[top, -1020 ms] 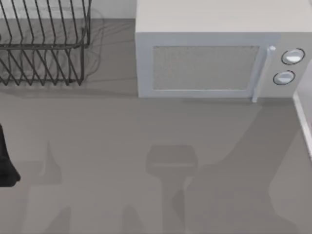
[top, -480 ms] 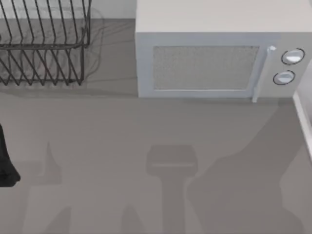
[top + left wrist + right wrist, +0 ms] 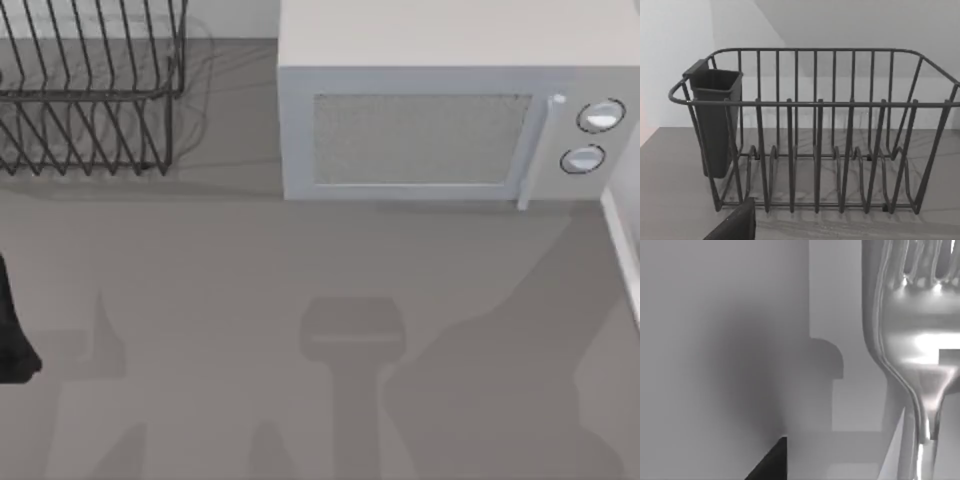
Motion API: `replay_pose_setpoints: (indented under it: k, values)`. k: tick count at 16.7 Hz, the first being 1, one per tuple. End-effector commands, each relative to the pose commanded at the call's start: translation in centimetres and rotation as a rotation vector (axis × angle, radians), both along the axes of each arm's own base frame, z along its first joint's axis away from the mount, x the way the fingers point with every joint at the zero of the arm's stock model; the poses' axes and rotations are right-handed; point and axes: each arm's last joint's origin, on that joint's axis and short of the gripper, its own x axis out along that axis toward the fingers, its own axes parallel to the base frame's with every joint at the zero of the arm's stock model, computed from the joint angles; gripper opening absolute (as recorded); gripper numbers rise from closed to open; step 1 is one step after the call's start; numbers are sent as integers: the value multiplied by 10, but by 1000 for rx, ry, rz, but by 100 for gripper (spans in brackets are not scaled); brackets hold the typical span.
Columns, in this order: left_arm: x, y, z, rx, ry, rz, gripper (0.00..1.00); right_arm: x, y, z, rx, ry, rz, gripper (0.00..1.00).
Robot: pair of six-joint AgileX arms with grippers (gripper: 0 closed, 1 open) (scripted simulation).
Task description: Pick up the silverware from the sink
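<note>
Arm shadow shifted slightly, fork close up (no writing)

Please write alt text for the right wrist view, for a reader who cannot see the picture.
A shiny silver fork is seen very close, its tines and neck reflecting light, against a plain grey surface with soft shadows. A small dark part of the right arm's gripper shows at the picture's edge.
</note>
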Motion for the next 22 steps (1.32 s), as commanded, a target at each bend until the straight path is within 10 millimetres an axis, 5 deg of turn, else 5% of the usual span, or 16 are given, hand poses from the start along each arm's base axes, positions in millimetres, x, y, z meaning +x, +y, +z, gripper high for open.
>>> replay_pose_setpoints:
  k: [5, 13, 14, 18, 22]
  values:
    - [0, 0, 0, 0, 0, 0, 100, 0, 0, 0, 0, 0, 0, 2]
    - [0, 0, 0, 0, 0, 0, 100, 0, 0, 0, 0, 0, 0, 0]
    - [0, 0, 0, 0, 0, 0, 100, 5, 1, 23, -1, -45, -7, 0]
    - [0, 0, 0, 0, 0, 0, 100, 10, -1, 46, -2, -51, -7, 0]
    - [0, 0, 0, 0, 0, 0, 100, 12, -2, 106, 4, -28, -7, 0]
